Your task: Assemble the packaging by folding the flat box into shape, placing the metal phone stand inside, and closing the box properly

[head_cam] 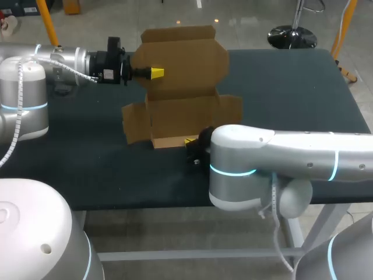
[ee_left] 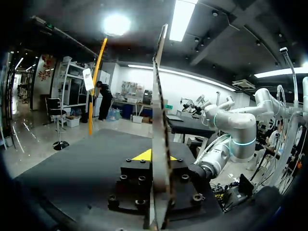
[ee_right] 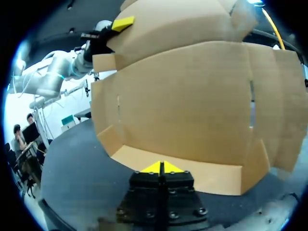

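Observation:
A brown cardboard box stands half folded at the table's middle, its lid upright at the back. My left gripper is shut on the lid's left edge. In the left wrist view the sheet runs edge-on between that gripper's yellow tips. My right gripper sits low at the box's front. In the right wrist view it is shut with nothing between the tips, which touch the pale front flap. The box's inside faces it. No phone stand shows.
The box's side flaps spread out left and right on the dark table. My right forearm lies across the front right of the table. My left arm comes in over the back left.

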`<control>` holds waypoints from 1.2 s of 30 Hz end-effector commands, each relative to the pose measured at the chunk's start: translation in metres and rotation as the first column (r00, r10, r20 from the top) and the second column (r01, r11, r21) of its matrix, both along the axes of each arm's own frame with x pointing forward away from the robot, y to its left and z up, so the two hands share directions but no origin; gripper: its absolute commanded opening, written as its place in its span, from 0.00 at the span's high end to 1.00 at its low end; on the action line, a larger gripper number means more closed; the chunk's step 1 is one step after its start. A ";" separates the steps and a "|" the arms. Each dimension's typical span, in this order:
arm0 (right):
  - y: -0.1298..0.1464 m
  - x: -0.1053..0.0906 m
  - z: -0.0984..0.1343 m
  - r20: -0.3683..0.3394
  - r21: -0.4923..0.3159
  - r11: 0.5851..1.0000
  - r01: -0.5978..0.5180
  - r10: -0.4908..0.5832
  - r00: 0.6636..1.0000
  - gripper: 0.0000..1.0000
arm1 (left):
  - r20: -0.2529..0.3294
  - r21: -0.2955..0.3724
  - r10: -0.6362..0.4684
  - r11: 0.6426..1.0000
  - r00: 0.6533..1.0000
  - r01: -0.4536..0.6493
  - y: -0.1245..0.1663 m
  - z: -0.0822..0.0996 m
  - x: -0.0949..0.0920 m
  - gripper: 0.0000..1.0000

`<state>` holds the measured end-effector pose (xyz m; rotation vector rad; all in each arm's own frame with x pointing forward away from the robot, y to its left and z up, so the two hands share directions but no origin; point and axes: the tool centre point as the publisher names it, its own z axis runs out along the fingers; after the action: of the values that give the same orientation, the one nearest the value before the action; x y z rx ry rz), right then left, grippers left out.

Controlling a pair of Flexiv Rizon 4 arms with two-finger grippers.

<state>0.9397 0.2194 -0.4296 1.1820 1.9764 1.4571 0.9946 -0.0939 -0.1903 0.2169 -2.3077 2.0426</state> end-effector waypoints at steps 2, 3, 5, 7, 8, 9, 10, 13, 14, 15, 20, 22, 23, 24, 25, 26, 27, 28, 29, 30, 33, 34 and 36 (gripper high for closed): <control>0.001 0.002 -0.007 0.001 -0.002 1.000 0.005 -0.005 1.000 1.00 | 0.000 -0.001 -0.004 1.000 1.000 0.004 0.001 -0.001 0.001 1.00; 0.001 0.002 -0.007 0.001 -0.002 1.000 0.005 -0.005 1.000 1.00 | 0.000 -0.001 -0.004 1.000 1.000 0.004 0.001 -0.001 0.001 1.00; 0.001 0.002 -0.007 0.001 -0.002 1.000 0.005 -0.005 1.000 1.00 | -0.003 -0.004 -0.011 1.000 1.000 0.011 0.001 -0.001 -0.001 1.00; 0.001 0.002 -0.007 0.001 -0.002 1.000 0.005 -0.005 1.000 1.00 | -0.006 -0.003 -0.015 1.000 1.000 0.015 0.000 -0.001 -0.007 1.00; 0.001 0.002 -0.007 0.001 -0.002 1.000 0.005 -0.005 1.000 1.00 | -0.010 -0.005 -0.026 1.000 1.000 0.026 0.000 -0.001 -0.009 1.00; 0.001 0.002 -0.007 0.001 -0.002 1.000 0.005 -0.005 1.000 1.00 | -0.014 -0.009 -0.030 1.000 0.999 0.030 0.000 0.000 -0.011 1.00; 0.001 0.002 -0.007 0.001 -0.002 1.000 0.005 -0.005 1.000 1.00 | -0.014 -0.009 -0.029 1.000 0.999 0.029 0.000 0.001 -0.012 1.00; 0.001 0.002 -0.007 0.001 -0.002 1.000 0.005 -0.005 1.000 1.00 | -0.017 -0.009 -0.030 1.000 0.999 0.030 -0.002 0.002 -0.022 1.00; 0.001 0.002 -0.007 0.001 -0.002 1.000 0.005 -0.005 1.000 1.00 | -0.017 -0.009 -0.030 1.000 0.999 0.030 -0.002 0.002 -0.023 1.00; 0.001 0.002 -0.007 0.001 -0.002 1.000 0.005 -0.005 1.000 1.00 | -0.023 -0.007 -0.032 0.999 0.999 0.032 -0.003 0.003 -0.026 1.00; 0.001 0.002 -0.007 0.001 -0.002 1.000 0.005 -0.005 1.000 1.00 | -0.032 -0.001 -0.022 1.000 0.999 0.022 -0.005 -0.002 -0.035 1.00; 0.001 0.002 -0.007 0.001 -0.002 1.000 0.005 -0.005 1.000 1.00 | -0.034 0.001 -0.020 1.000 0.999 0.020 -0.006 -0.004 -0.038 1.00; 0.001 0.002 -0.007 0.001 -0.002 1.000 0.005 -0.005 1.000 1.00 | -0.035 0.002 -0.020 1.000 0.999 0.020 -0.006 -0.006 -0.039 1.00; 0.001 0.002 -0.007 0.001 -0.002 1.000 0.005 -0.005 1.000 1.00 | -0.037 0.004 -0.020 1.000 0.999 0.020 -0.007 -0.008 -0.040 1.00; 0.001 0.002 -0.007 0.001 -0.002 1.000 0.005 -0.005 1.000 1.00 | -0.039 0.005 -0.019 1.000 0.999 0.019 -0.007 -0.009 -0.041 1.00; 0.001 0.002 -0.007 0.001 -0.002 1.000 0.005 -0.005 1.000 1.00 | -0.041 0.005 -0.019 1.000 0.999 0.019 -0.007 -0.010 -0.042 1.00; 0.001 0.002 -0.007 0.001 -0.002 1.000 0.005 -0.005 1.000 1.00 | -0.044 0.004 -0.020 1.000 0.999 0.020 -0.007 -0.011 -0.044 1.00; 0.001 0.002 -0.007 0.001 -0.002 1.000 0.005 -0.005 1.000 1.00 | -0.045 0.005 -0.021 1.000 0.999 0.021 -0.007 -0.012 -0.045 1.00; 0.001 0.002 -0.007 0.001 -0.002 1.000 0.005 -0.005 1.000 1.00 | -0.048 0.006 -0.024 1.000 0.999 0.024 -0.008 -0.014 -0.047 1.00; 0.001 0.002 -0.007 0.001 -0.002 1.000 0.005 -0.005 1.000 1.00 | -0.050 0.008 -0.025 1.000 0.998 0.025 -0.008 -0.015 -0.048 1.00; 0.001 0.002 -0.007 0.001 -0.002 1.000 0.005 -0.005 1.000 1.00 | -0.057 0.015 -0.031 0.999 0.998 0.032 -0.009 -0.019 -0.052 1.00; 0.001 0.002 -0.007 0.001 -0.002 1.000 0.005 -0.005 1.000 1.00 | -0.059 0.019 -0.035 0.999 0.998 0.036 -0.010 -0.020 -0.054 1.00; 0.001 0.002 -0.007 0.001 -0.002 1.000 0.005 -0.005 1.000 1.00 | -0.061 0.023 -0.039 0.999 0.997 0.041 -0.011 -0.024 -0.057 1.00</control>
<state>0.9400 0.2191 -0.4298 1.1834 1.9773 1.4545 0.9399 -0.1038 -0.2086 0.2278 -2.2833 1.9641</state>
